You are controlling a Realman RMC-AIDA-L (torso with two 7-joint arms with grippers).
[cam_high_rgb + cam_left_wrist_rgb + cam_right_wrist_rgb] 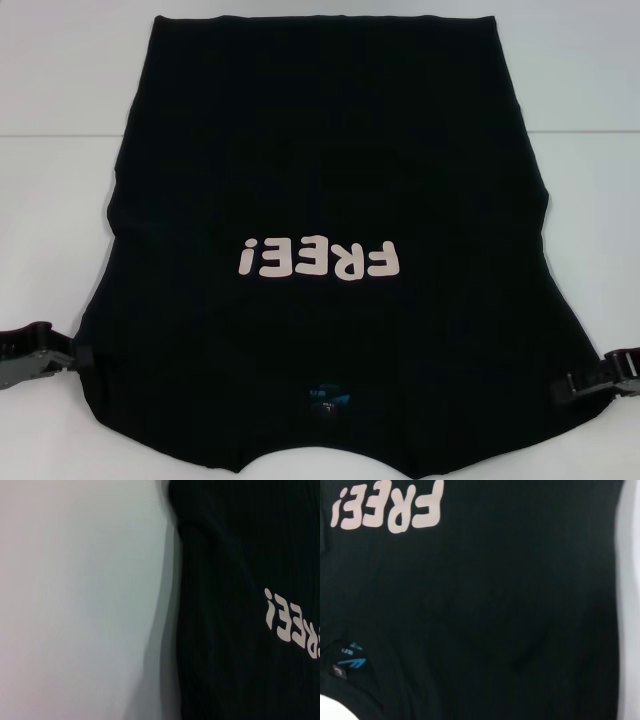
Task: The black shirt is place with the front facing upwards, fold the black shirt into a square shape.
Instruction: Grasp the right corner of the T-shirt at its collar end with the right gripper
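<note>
White table [60,200] | black shirt [330,150] flat, "FREE!" up | left gripper [75,357] pinching sleeve, right gripper [570,385] closing at other sleeve

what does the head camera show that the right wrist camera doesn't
Only the head view shows the whole black shirt spread on the white table, and both grippers at its near sleeves: the left gripper on the left, the right gripper on the right.

Only the right wrist view gives a close look at the blue neck label, where faint markings show; it shows no gripper.

Both show the white FREE! lettering, the label and the black fabric.
</note>
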